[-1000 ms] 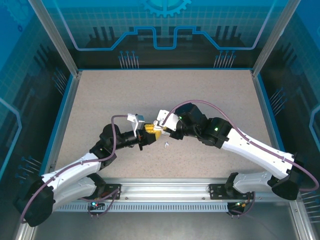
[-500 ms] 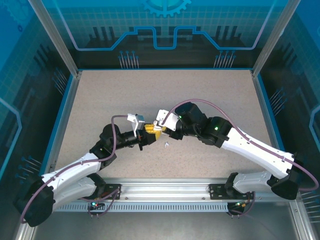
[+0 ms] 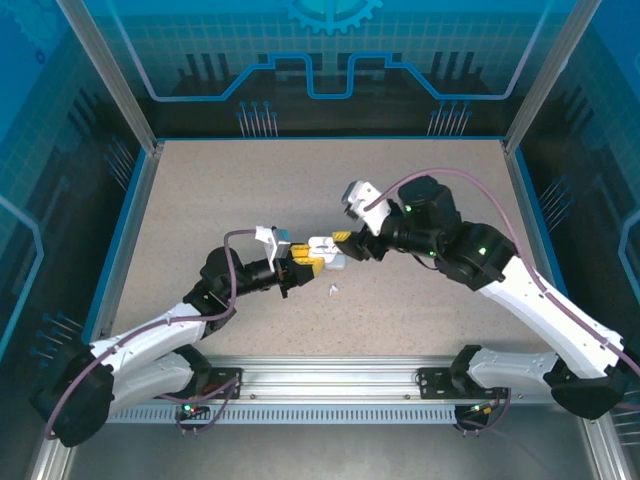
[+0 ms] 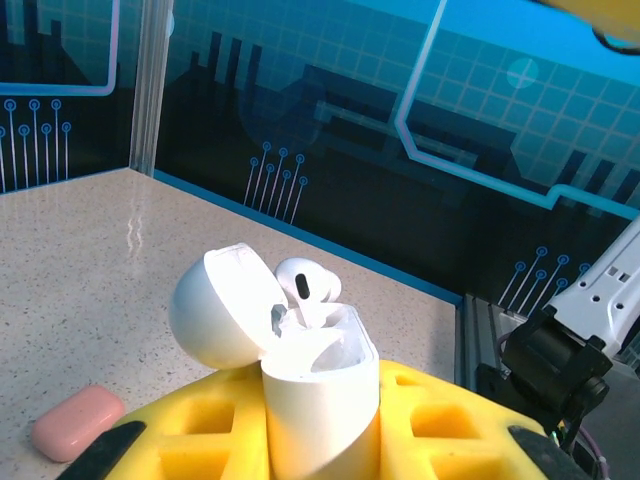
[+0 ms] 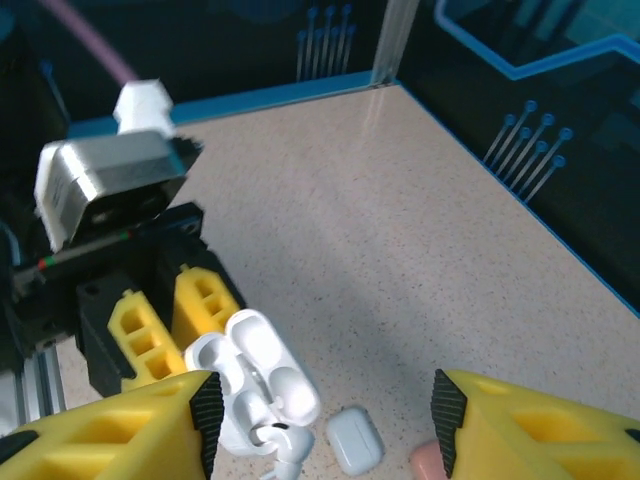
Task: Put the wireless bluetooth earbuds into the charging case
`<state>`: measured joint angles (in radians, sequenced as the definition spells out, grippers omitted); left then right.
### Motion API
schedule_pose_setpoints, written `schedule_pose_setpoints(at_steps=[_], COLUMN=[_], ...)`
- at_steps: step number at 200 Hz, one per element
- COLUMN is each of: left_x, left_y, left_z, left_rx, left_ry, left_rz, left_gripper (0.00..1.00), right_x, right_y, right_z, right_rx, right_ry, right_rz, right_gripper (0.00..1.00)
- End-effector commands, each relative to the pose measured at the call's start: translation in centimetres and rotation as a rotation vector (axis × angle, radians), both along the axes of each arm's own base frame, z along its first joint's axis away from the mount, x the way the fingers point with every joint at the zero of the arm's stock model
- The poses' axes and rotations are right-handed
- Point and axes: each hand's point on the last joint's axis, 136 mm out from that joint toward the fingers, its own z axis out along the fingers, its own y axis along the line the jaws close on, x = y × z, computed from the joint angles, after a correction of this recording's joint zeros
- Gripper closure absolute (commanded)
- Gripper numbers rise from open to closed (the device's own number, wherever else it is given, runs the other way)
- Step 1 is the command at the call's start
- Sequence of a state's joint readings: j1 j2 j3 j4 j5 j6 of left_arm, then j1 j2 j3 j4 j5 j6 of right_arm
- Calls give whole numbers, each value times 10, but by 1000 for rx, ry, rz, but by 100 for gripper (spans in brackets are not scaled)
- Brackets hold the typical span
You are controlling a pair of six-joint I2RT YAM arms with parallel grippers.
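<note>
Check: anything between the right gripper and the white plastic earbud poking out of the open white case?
Nothing visible. Right gripper is open, clear of the earbud, which sits in the case held by the left gripper.

You look at a speckled beige bench [image 3: 300, 190] edged in blue. Translucent blue wall panels [image 3: 320, 60] printed with circuit lines enclose it on three sides, held by aluminium posts [image 3: 107, 75]. A slotted metal rail [image 3: 330, 378] runs along its near edge.

My left gripper [image 3: 308, 266] clamps the charging case [image 4: 322, 395], arm stretched inward; my right gripper [image 5: 320, 405] hovers facing it, its 2 fingers [image 5: 110, 435] spread apart.
</note>
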<state>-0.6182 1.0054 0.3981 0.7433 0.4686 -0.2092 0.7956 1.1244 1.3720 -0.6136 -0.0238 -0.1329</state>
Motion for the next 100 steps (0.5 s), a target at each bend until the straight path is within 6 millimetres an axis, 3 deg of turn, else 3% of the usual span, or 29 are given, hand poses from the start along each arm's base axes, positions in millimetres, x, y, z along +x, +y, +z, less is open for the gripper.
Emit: schedule_pose_setpoints(at_steps=[1, 17, 52, 100], left_x=[-2, -3, -5, -9], left_y=[-2, 0, 1, 2], left_z=[15, 18, 29, 47], left_rx=[-30, -45, -78, -119], left_ry=[-78, -90, -120, -164], left_rz=[-7, -3, -6, -17], left_gripper=[91, 92, 92, 92], right_x=[11, 15, 28, 20], right_y=[-22, -33, -68, -45], right_z=[5, -6, -59, -99], right_rx=[108, 166, 84, 128], right_ry=[144, 247, 367, 504], right_rz=[-128, -172, -349, -226], right_gripper=[39, 39, 44, 46])
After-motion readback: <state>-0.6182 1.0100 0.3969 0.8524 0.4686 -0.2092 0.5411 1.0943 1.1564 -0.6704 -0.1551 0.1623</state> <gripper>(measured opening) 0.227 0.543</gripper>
